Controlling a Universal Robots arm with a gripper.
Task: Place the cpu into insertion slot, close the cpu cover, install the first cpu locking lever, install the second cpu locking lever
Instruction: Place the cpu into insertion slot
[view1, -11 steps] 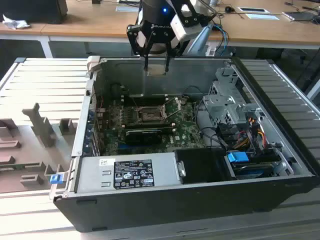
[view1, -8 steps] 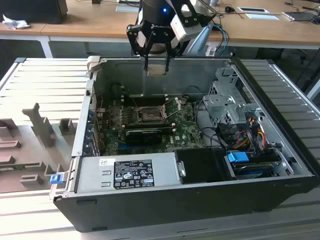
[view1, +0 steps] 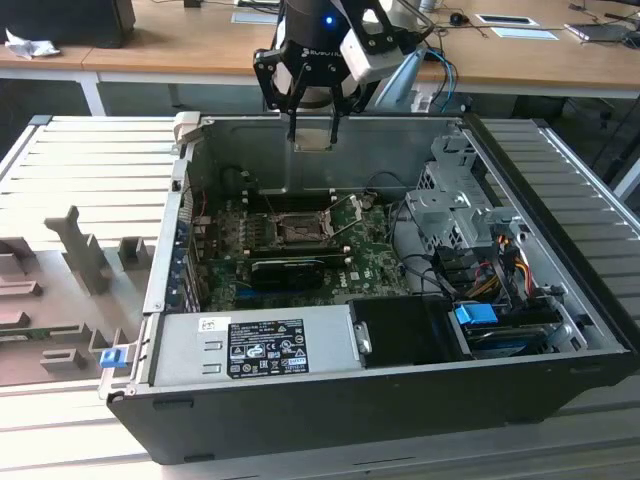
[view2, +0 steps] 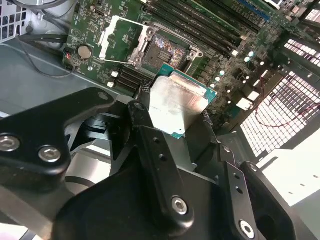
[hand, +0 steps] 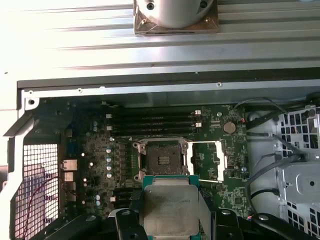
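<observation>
Cpu (hand: 170, 207) pinched between the jaws

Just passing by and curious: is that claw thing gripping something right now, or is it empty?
Gripper: shut on the cpu, holding it in the air above the board, not yet in the insertion slot.

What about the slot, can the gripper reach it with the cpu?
Probably yes. The gripper holds the cpu above the open case; the cover is swung aside, leaving the slot bare and the way down apparently free.
</observation>
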